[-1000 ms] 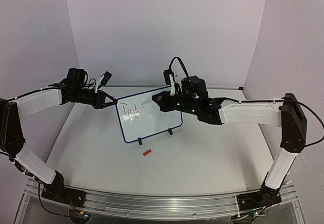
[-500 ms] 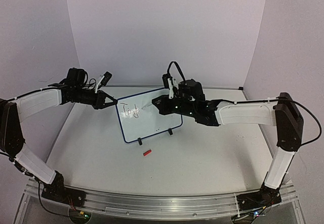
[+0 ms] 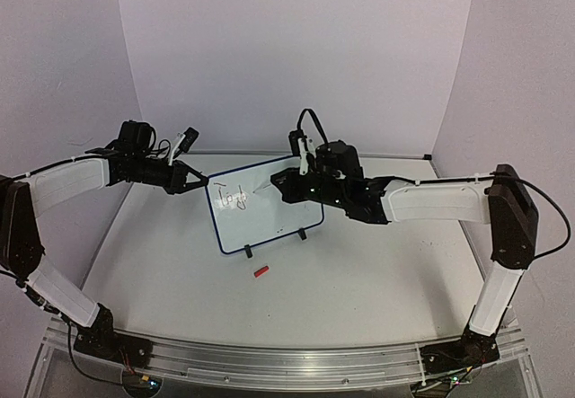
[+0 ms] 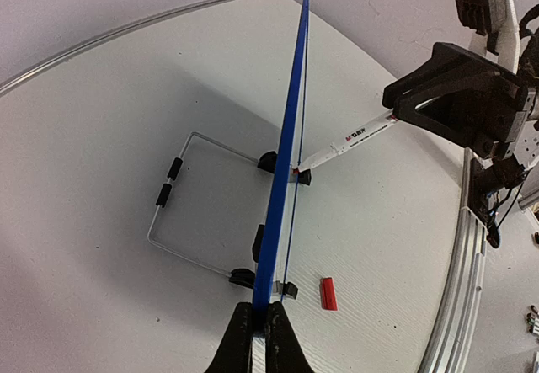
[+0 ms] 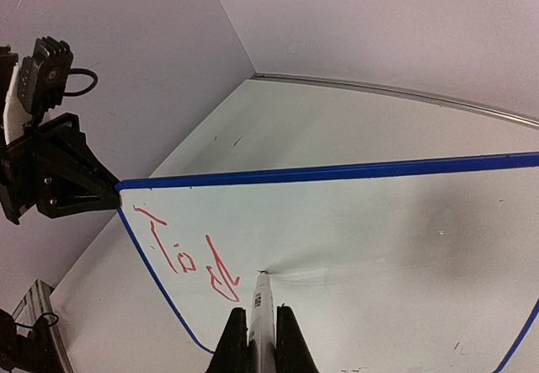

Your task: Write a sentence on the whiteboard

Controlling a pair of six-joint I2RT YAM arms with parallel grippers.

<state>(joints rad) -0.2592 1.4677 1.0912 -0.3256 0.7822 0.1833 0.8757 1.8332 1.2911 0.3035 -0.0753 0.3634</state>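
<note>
The whiteboard (image 3: 269,214) stands upright on the table with its blue frame and black feet. It also shows edge-on in the left wrist view (image 4: 282,162) and face-on in the right wrist view (image 5: 379,247). My left gripper (image 3: 199,182) is shut on the board's upper left corner (image 4: 259,318). My right gripper (image 3: 280,182) is shut on a white marker (image 5: 261,318), also seen from the side (image 4: 349,137), with its tip touching the board. The sentence (image 5: 181,251) so stands as a few red letters, roughly "Tod", at the board's upper left (image 3: 234,199).
A red marker cap (image 3: 261,271) lies on the table in front of the board, also in the left wrist view (image 4: 328,293). The board's wire stand (image 4: 181,213) reaches out behind it. A metal rail (image 3: 287,362) runs along the table's near edge.
My right gripper has moved the marker along the board, and another red stroke now stands beside the first letters. The left arm has not moved.
</note>
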